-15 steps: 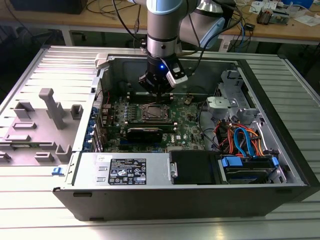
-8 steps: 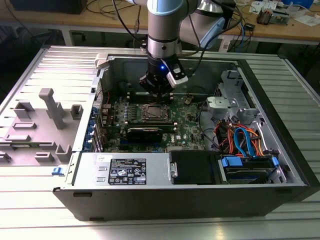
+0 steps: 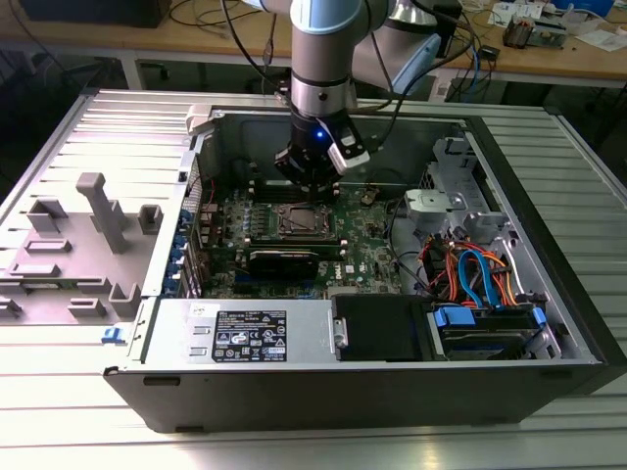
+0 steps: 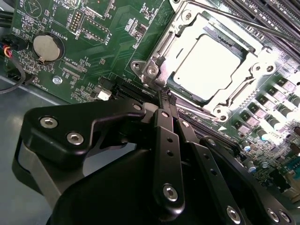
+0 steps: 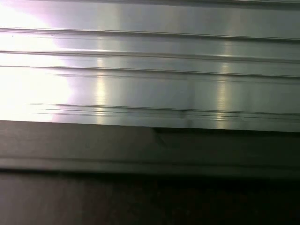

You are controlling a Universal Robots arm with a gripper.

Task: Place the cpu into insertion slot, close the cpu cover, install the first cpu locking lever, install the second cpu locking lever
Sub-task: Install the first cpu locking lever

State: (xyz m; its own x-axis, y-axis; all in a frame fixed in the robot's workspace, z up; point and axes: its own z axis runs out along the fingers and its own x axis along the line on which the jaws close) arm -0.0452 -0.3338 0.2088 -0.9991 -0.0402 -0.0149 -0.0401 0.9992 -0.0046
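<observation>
Currently the gripper [image 4: 165, 96] has its jaws clenched together, grasping nothing. Just beyond their tips, the cpu [image 4: 210, 65] sits in its socket beneath the closed cpu cover [image 4: 250, 70].

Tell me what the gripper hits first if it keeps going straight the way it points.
Probably the cpu cover: the gripper, fingers together, points at the frame's near edge beside the cpu. Depth is unclear, so it may already be touching.

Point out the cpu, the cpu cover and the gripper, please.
cpu [image 4: 208, 65], second wrist view: middle of its metal top.
cpu cover [image 4: 161, 51], second wrist view: frame's side bar.
gripper [image 4: 165, 96], second wrist view: fingertips.
</observation>
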